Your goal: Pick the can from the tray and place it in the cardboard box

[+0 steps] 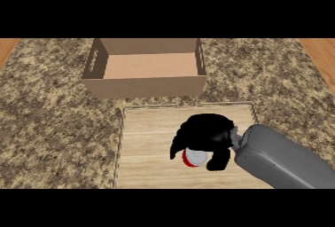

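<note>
My right hand [204, 133] is over the middle of the wooden tray [147, 146], its fingers and thumb curled round the can [194, 158]. Only the can's silver end with a red rim shows below the palm; the rest is hidden by the hand. The open cardboard box [147, 86] stands beyond the tray's far edge, its inside bare. My left hand does not show in the view.
The speckled granite counter [59, 133] surrounds the tray and box. Wood strips show at the far left and far right corners. My grey right forearm [281, 162] enters from the lower right.
</note>
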You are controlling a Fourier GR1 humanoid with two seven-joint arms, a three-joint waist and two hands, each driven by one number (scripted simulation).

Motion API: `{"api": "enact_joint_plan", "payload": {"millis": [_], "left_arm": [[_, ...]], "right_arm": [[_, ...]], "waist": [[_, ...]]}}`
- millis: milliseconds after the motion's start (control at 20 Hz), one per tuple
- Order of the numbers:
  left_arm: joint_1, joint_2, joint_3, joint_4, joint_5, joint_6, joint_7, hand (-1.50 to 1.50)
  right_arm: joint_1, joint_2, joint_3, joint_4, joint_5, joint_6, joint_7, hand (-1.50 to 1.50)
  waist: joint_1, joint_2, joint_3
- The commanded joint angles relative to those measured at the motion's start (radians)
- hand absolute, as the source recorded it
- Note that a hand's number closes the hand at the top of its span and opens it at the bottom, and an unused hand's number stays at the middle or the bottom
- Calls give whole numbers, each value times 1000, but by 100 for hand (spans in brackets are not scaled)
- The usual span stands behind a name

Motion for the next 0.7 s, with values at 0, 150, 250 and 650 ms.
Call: {"api": "enact_joint_plan", "payload": {"millis": [0, 150, 250, 650], "left_arm": [[-252, -61, 104, -118, 27, 27, -86, 0], [-265, -50, 116, -109, 27, 31, -85, 0], [-267, -58, 108, -130, 34, 31, -69, 0], [-83, -34, 90, -82, 47, 46, -75, 0]], "right_arm": [[20, 72, -3, -7, 39, -93, 43, 150], [6, 67, -26, -5, 62, -136, 29, 150], [-7, 83, -41, -19, 74, -165, 36, 150], [144, 35, -255, 181, 117, -347, 451, 150]], "waist": [[-26, -2, -7], [-32, 2, -6], [-40, 0, -5], [-188, -43, -8]]}}
